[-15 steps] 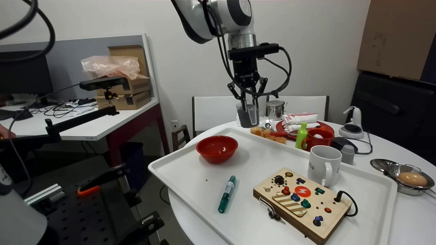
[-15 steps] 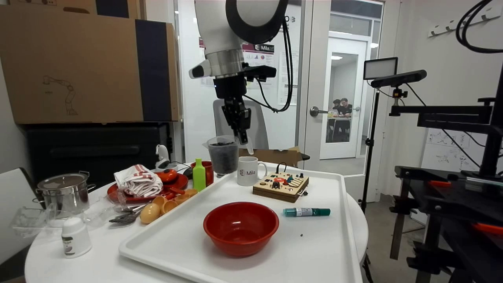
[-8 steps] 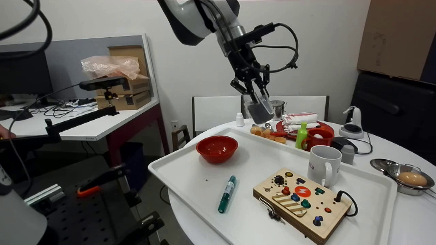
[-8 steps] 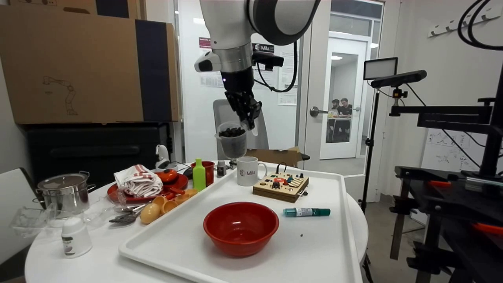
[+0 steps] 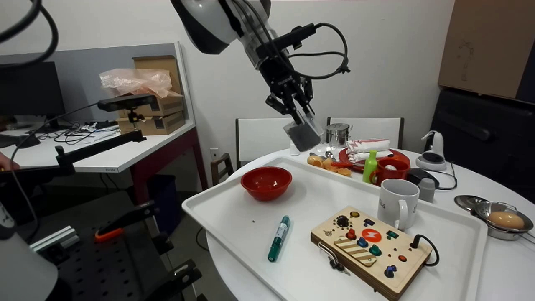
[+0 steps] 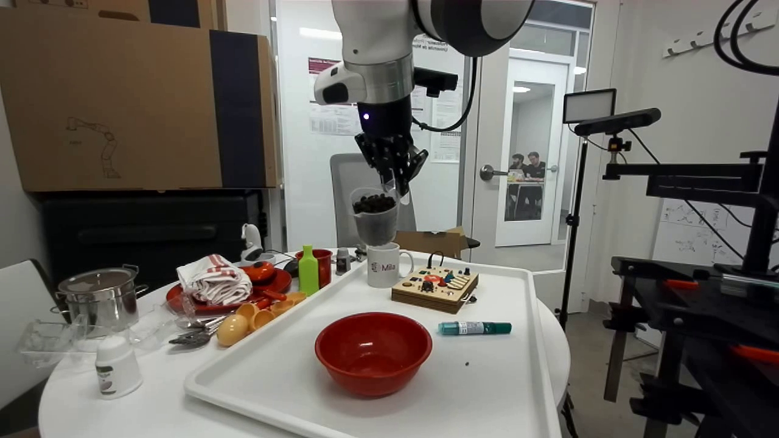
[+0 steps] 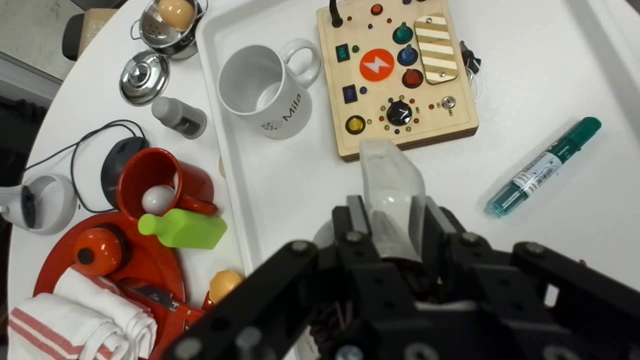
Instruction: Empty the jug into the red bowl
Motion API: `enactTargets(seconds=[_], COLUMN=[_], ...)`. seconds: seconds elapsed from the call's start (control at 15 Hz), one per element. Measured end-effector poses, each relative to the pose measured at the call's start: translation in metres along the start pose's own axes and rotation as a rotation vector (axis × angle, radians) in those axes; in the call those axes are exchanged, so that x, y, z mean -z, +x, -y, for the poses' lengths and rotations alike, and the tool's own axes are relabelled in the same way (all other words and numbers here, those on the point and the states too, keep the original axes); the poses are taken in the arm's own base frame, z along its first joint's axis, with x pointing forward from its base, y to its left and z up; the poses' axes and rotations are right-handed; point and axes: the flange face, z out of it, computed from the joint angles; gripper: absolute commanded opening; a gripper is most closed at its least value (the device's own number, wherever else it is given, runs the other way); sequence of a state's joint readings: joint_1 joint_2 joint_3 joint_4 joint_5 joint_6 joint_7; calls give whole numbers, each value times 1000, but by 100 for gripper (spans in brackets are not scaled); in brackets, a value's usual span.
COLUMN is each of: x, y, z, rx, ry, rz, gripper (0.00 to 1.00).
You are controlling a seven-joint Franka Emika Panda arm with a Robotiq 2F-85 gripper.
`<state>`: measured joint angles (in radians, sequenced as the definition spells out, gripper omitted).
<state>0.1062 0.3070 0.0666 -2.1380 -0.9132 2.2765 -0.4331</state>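
The jug is a small see-through plastic jug with dark pieces inside. In both exterior views the jug (image 5: 302, 135) (image 6: 376, 226) hangs tilted above the table, its dark contents showing at the open top. My gripper (image 5: 304, 117) (image 6: 398, 184) is shut on its handle. In the wrist view the clear handle (image 7: 392, 200) stands between the gripper's fingers (image 7: 392, 222); the jug's body is mostly hidden behind the gripper. The red bowl (image 5: 266, 193) (image 6: 372, 382) stands upright on the tray, apart from and lower than the jug, empty inside. It is out of view in the wrist view.
The white tray (image 5: 234, 234) also bears a white mug (image 5: 395, 205), a wooden control box (image 5: 359, 234) and a green marker (image 5: 278, 239). Beyond its edge stand a green bottle (image 6: 308, 271), a red mug (image 5: 395, 169), a red plate with a towel (image 6: 213, 283) and orange eggshells (image 6: 234, 328).
The gripper and jug have gone from nearly upright to tilted. In an exterior view they rose and moved right, the dark contents coming into clearer sight. The bowl has not moved.
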Motion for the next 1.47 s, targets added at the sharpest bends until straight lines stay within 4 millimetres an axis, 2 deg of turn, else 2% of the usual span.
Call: enactTargets(seconds=[0.27,0.33,0.53,0.67,1.13,1.47], x=[2,2,2,5,19,18], y=[-4,-4,-3,5,48,53], z=[4,4,6,12,70,90], rx=[6,7,11,31,176,262], ry=[-5,-5,-4,-4,-5,-34], rz=[4,5,4,-4,-20,59], gripper=[28,7,7,7,7,7])
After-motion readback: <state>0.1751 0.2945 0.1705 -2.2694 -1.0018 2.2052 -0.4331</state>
